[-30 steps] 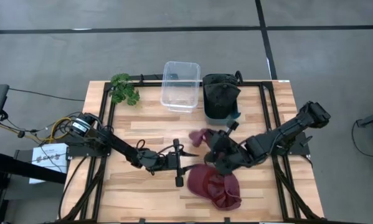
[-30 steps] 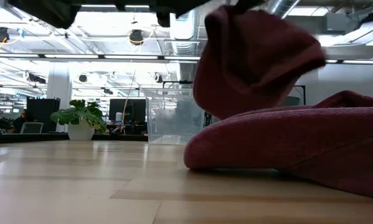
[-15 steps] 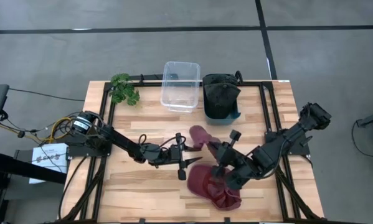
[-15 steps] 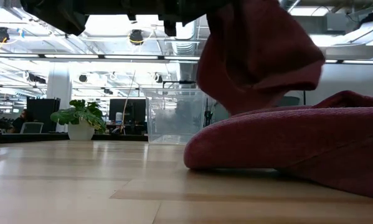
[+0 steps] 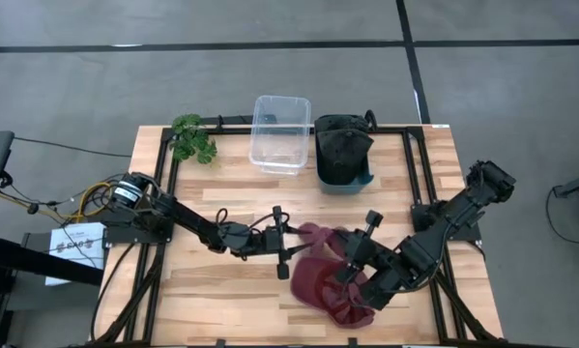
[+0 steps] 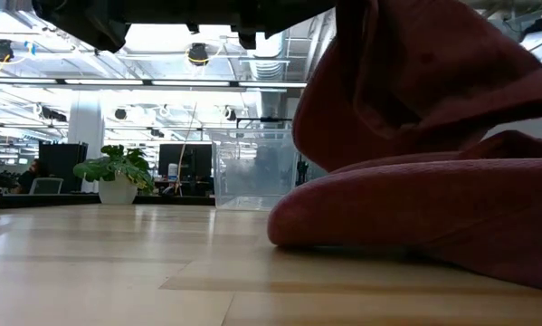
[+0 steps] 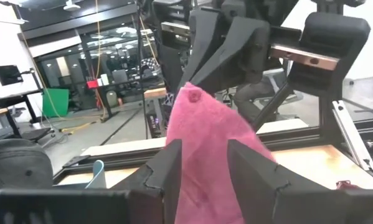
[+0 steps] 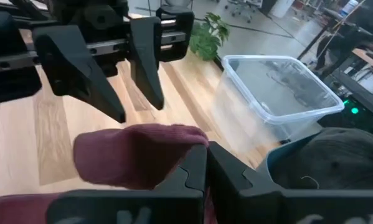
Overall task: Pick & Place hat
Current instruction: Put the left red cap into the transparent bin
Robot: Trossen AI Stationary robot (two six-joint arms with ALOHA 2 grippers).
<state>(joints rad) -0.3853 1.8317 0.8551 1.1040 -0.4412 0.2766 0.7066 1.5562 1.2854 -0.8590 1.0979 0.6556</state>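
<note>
A maroon hat (image 5: 317, 237) hangs over the table's near middle, with my right gripper (image 5: 341, 250) shut on it. Its free end (image 8: 111, 158) points at my left gripper (image 5: 291, 242), which stands open. In the left wrist view the hat (image 7: 202, 130) fills the gap ahead of the two fingers. Below lies a second maroon hat (image 5: 332, 295), flat on the wood by the near edge. The low view shows the held hat (image 6: 415, 81) right above the lying one (image 6: 415, 208). My right gripper pinches one end of the hat (image 8: 189, 149) between its shut fingers, coming from the table's right and slanting down. The cloth sticks out ahead of the fingers, bunched in several layers, above the lying hat. My left gripper's fingertips (image 8: 121, 117) stand at the hat's free end; whether they touch it I cannot tell.
A teal bin (image 5: 359, 179) with dark hats stands at the far middle, with a clear plastic box (image 5: 280, 131) beside it on its left. A small green plant (image 5: 192, 138) is at the far left. Bare wood lies toward the near left.
My right gripper has swung toward the table's near edge with the hat, turning as it went. The hat has come from in front of the teal bin to just over the lying hat, with its free end now at my left gripper's fingertips.
</note>
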